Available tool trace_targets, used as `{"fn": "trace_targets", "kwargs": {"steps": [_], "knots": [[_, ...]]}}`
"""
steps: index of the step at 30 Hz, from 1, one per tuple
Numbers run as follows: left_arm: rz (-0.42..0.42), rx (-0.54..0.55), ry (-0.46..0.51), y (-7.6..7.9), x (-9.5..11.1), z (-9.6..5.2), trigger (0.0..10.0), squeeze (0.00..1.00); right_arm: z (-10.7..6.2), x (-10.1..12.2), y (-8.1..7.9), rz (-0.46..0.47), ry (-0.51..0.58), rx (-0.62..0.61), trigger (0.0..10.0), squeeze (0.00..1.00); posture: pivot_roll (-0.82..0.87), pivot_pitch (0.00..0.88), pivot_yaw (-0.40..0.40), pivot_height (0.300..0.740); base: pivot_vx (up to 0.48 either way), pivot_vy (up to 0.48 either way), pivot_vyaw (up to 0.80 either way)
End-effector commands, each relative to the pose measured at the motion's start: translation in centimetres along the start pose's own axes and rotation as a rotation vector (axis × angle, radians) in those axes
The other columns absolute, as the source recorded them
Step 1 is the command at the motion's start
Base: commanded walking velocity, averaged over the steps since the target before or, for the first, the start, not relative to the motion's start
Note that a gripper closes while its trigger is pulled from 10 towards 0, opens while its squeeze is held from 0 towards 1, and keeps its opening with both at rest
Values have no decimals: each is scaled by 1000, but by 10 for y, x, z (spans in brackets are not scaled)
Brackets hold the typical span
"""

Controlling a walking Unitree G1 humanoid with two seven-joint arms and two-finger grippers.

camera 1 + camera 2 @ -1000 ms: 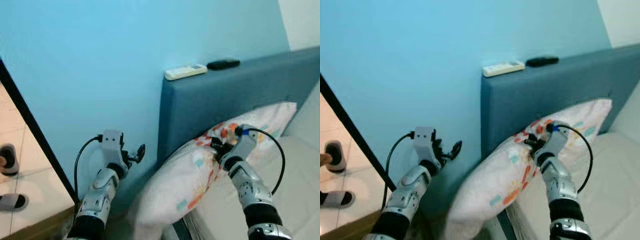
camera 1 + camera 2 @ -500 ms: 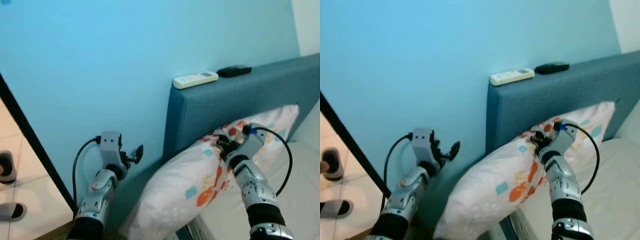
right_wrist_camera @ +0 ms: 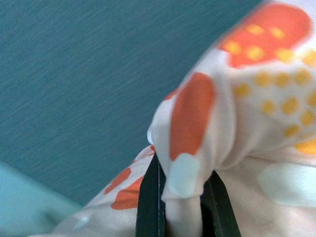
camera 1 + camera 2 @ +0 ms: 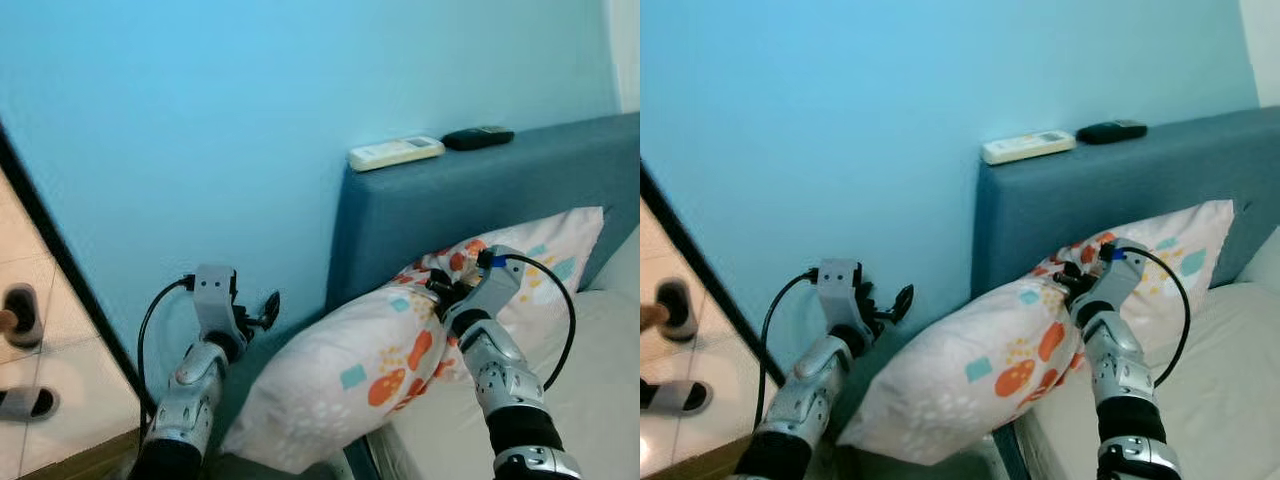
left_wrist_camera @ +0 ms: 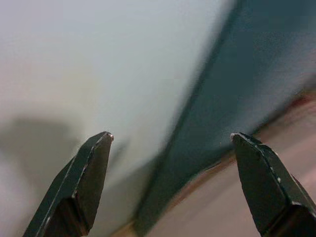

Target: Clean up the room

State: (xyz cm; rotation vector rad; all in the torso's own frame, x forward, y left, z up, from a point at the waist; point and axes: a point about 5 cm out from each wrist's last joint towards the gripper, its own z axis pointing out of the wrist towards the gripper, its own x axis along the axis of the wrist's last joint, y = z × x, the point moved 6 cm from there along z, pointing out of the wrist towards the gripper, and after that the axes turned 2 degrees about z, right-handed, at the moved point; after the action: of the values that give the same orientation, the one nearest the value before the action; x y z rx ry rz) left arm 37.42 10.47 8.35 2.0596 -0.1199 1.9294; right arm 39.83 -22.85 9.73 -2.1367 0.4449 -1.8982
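1. Right gripper is clamped tight on a bunched fold of the pillow; in the right wrist view both fingers pinch white fabric with orange patches.
2. The pillow, white with orange, yellow and teal marks, lies lengthwise against the blue headboard. Its right end rests on the bed; its left end overhangs the bed's left edge, near the wall.
3. Left gripper is raised in the gap left of the bed, close to the blue wall. Its fingers are spread wide apart with nothing between them.
4. On top of the headboard: 1 white remote at the left end, 1 black remote just to its right, the 2 apart.
5. Far left, beyond a dark door frame, tiled floor with 2 slippers: 1 upper, 1 lower.
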Motion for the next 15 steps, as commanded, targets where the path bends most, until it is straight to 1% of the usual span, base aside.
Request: {"fn": "trace_targets", "kwargs": {"steps": [1,6,12,13,15], "knots": [[11,15,6,-5,2,-1,10000,0,5,37,-13,0,136,42,10000,0,-102,0,-64,740,274,-322,0],[-4,42,1,-9,-1,-3,10000,0,8,42,-8,-12,139,25,10000,0,-98,0,-71,740,0,0,0],[-1,51,-3,-10,-2,-5,10000,0,9,38,-8,-30,118,21,10000,0,-96,0,-74,740,0,0,0],[0,46,-1,-10,-2,-6,10000,0,10,33,-9,-42,94,19,10000,0,-94,0,-76,740,0,0,0],[2,41,0,-9,-2,-7,10000,0,11,32,-9,-47,88,19,10000,0,-94,0,-76,740,0,0,0]]}}
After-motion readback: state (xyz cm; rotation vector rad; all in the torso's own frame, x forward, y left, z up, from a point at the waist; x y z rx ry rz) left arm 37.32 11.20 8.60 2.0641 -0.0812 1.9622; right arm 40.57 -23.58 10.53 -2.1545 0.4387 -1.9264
